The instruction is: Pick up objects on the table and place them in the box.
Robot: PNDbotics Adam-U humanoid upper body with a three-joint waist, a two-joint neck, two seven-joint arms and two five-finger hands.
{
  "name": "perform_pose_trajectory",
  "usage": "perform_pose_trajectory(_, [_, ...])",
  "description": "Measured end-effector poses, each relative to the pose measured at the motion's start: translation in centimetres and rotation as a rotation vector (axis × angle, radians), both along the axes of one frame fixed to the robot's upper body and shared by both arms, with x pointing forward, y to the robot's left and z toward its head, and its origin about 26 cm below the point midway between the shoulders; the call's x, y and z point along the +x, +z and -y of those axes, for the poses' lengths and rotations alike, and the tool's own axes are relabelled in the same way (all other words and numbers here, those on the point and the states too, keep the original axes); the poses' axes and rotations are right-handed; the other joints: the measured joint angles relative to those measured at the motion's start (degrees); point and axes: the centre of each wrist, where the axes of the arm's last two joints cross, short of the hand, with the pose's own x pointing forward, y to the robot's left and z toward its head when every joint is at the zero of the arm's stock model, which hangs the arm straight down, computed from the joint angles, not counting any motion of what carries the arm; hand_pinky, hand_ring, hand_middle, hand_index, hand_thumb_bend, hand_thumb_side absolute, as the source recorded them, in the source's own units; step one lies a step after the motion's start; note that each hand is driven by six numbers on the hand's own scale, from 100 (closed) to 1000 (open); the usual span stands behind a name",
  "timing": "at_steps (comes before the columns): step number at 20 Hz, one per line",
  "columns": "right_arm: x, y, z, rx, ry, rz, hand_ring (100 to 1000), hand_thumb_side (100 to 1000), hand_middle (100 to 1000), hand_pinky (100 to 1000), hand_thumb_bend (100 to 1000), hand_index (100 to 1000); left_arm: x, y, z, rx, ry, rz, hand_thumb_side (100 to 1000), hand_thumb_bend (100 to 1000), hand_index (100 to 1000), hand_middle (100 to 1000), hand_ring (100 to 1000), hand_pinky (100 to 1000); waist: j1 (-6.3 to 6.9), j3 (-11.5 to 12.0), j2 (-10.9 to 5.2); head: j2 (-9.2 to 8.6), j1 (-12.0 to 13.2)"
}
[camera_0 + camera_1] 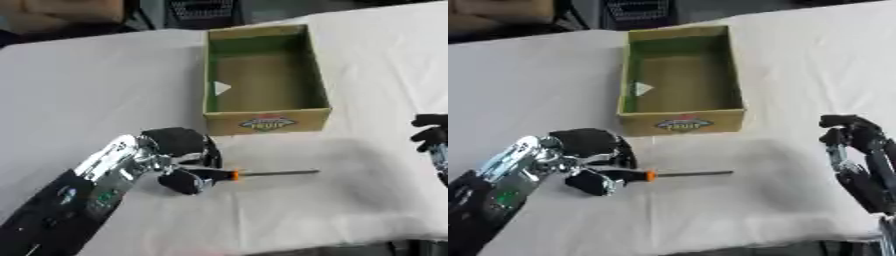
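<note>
A screwdriver (254,174) lies flat on the white-covered bench (87,90), its long axis running nearly level across the view. The thin metal shaft points away from the left hand (179,160), toward the robot's right; the dark handle, with an orange collar where it meets the shaft, sits at the left hand's end.

The left hand comes in from the lower left on a silver and black forearm. Its fingers are curled over the handle from the far side and its thumb closes from the near side, so it appears to have hold of the handle, though the contact itself is hard to make out. The shaft sticks out free beyond the fingers and rests on the cloth.

Beyond the left hand and a little to its right stands an open cardboard box (262,122), green inside, with a label on its near wall. A small white piece (222,88) lies inside by the left wall.

The right hand (852,137) shows at the right edge, well apart from the screwdriver, fingers up and bent at the tips, holding nothing.
</note>
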Motion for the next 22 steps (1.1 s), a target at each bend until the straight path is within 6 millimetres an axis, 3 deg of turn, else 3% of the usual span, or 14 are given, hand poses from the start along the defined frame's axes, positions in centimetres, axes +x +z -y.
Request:
perform_pose_trajectory(7, [0.0, 0.0, 0.0, 0.000, -0.002, 0.000, 595, 788, 678, 504, 106, 792, -0.4, 0.6, 0.3, 0.042, -0.023, 0.061, 604, 499, 801, 635, 635, 656, 0.00, 0.0, 0.00, 0.00, -0.5])
perform_pose_trajectory(17, [0.0, 0.0, 0.0, 0.000, -0.003, 0.000, 595, 788, 678, 503, 106, 792, -0.8, 1.1, 0.7, 0.099, -0.064, 0.101, 601, 463, 809, 647, 651, 671, 0.00, -0.1, 0.00, 0.00, -0.5])
perform_pose_trajectory(22, [0.0, 0.0, 0.0, 0.000, -0.003, 0.000, 595, 788, 678, 504, 107, 792, -0.8, 1.1, 0.7, 0.107, -0.069, 0.079, 617, 511, 815, 646, 647, 668, 0.00, -0.1, 0.00, 0.00, -0.5])
